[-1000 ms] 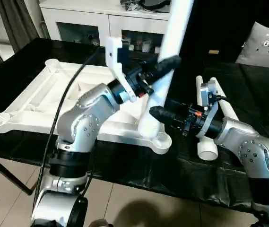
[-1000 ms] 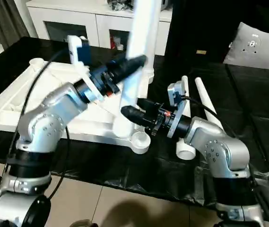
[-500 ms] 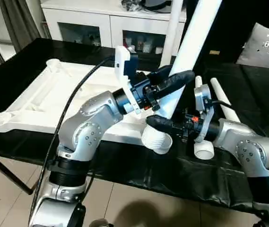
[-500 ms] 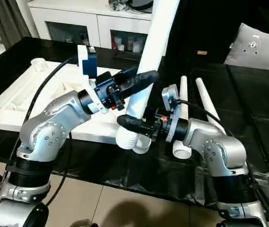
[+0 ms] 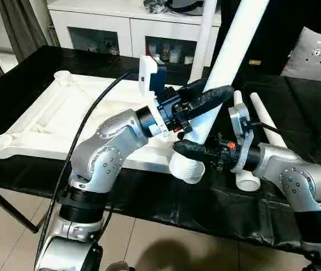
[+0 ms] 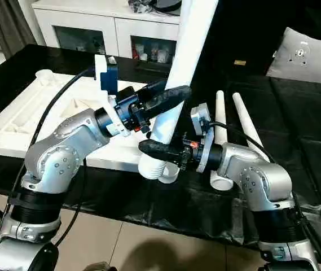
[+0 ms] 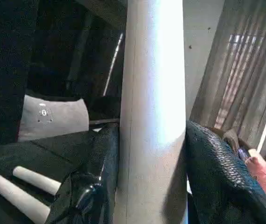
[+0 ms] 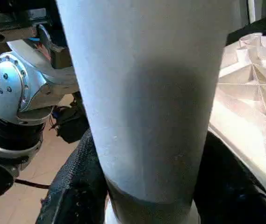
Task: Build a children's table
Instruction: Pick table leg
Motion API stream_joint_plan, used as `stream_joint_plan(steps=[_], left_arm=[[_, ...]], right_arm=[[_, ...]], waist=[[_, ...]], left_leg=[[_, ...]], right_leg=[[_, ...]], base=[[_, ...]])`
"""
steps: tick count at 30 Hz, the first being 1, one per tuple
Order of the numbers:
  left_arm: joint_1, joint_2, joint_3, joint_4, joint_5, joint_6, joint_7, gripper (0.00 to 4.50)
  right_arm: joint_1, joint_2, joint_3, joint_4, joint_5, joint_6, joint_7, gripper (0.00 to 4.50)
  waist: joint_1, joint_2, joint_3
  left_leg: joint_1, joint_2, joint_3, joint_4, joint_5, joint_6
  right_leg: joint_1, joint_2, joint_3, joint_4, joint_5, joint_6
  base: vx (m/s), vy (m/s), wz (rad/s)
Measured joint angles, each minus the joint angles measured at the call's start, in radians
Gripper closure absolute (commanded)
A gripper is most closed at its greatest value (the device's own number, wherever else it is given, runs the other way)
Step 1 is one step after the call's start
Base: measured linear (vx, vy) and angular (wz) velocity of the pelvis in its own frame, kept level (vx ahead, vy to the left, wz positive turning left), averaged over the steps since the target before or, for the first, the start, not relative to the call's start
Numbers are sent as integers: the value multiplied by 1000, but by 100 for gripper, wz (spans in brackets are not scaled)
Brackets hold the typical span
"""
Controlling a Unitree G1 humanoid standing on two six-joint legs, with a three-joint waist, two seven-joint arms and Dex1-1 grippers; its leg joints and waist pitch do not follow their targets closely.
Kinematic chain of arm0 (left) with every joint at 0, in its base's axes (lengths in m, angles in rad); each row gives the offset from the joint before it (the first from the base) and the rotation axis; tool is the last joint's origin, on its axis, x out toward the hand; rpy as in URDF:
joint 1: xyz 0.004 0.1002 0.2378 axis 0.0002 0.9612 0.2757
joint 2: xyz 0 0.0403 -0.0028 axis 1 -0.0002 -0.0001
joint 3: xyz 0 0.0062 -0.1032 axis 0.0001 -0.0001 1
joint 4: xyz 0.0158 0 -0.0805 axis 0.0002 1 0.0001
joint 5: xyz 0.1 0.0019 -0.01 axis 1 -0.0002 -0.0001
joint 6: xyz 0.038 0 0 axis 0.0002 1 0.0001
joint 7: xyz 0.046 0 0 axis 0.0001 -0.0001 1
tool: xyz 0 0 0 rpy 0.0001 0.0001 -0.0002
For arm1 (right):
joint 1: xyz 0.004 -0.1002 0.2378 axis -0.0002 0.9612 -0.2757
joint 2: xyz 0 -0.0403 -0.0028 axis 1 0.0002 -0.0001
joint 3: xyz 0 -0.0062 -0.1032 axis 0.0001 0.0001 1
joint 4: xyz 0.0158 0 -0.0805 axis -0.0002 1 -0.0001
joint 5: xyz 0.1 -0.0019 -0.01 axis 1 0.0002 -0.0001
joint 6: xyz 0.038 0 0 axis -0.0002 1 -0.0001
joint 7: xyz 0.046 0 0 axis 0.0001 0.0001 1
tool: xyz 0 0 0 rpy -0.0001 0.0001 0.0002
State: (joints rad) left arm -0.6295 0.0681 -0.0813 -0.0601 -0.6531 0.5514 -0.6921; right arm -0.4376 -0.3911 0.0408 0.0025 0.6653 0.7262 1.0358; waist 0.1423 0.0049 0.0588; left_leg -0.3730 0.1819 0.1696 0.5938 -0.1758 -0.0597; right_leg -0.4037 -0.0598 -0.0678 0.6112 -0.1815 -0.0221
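Note:
The white table top point(image 5: 53, 118) lies ribbed side up on the black-covered table. My left gripper point(image 5: 215, 93) is shut on a long white leg point(image 5: 233, 45), which leans up to the right. In the left wrist view the leg point(image 7: 154, 93) fills the gap between the fingers point(image 7: 217, 177). My right gripper point(image 5: 184, 148) is shut on the same leg lower down, with its fingers point(image 8: 76, 186) pressed on both sides. The leg's ridged lower end point(image 5: 187, 168) hangs at the top's near right corner and hides the socket there.
Two loose legs point(image 5: 262, 116) lie on the black cloth to the right. Another leg point(image 5: 202, 39) stands upright on the top's far right corner. A white glass-door cabinet point(image 5: 109, 34) is at the back and a grey cushion point(image 5: 318, 53) at the far right. The table's front edge is close below the grippers.
The held leg has tipped further to the right and its lower end has swung toward the near corner. My right gripper has moved in and closed on the leg's lower part.

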Motion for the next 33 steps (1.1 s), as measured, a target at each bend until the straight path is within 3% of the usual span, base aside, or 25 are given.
stream_joint_plan(steps=[3, 6, 14, 25, 29, 33], left_arm=[[0, 0, 1, 0, 0, 11, 3, 270], [0, 0, 7, -1, -16, 44, 17, 200], [11, -3, -9, -21, -20, 73, 19, 125], [29, -38, 20, -27, -41, 97, 32, 118], [30, -38, 35, -27, -81, 113, 21, 80], [32, -20, 7, -27, -37, 89, 15, 45]], right_arm=[[0, 0, 5, 0, -4, -2, -2, 254], [3, 14, 11, 3, -27, -25, -16, 256], [3, 65, 43, 9, -100, -106, -107, 259], [16, 74, 48, 0, -131, -132, -145, 259], [38, 80, 44, 1, -130, -145, -155, 259], [47, 83, 47, 9, -153, -147, -173, 260]], waist=[[0, 0, 0], [0, 0, 0], [0, 0, 0], [0, 0, 0], [-1, 0, 0], [-1, 0, 0]], left_leg=[[0, 0, 0, 0, 0, 0], [0, 0, 0, 0, 0, 0], [0, 0, 0, 1, 0, 0], [0, 0, 0, 2, 0, 0], [0, 0, 0, 2, 0, 0], [0, 0, 0, 2, 0, 0]], right_leg=[[0, 0, 0, 0, 0, 0], [0, 0, 0, 0, 0, 0], [0, 0, 0, 1, 0, 0], [0, 0, 0, 1, 0, 0], [0, 0, 0, 1, 0, 0], [0, 0, 0, 0, 0, 2]], base=[[0, 0, 0], [0, 0, 0], [0, 0, 0], [0, 0, 0], [0, 0, 0], [0, 0, 0]])
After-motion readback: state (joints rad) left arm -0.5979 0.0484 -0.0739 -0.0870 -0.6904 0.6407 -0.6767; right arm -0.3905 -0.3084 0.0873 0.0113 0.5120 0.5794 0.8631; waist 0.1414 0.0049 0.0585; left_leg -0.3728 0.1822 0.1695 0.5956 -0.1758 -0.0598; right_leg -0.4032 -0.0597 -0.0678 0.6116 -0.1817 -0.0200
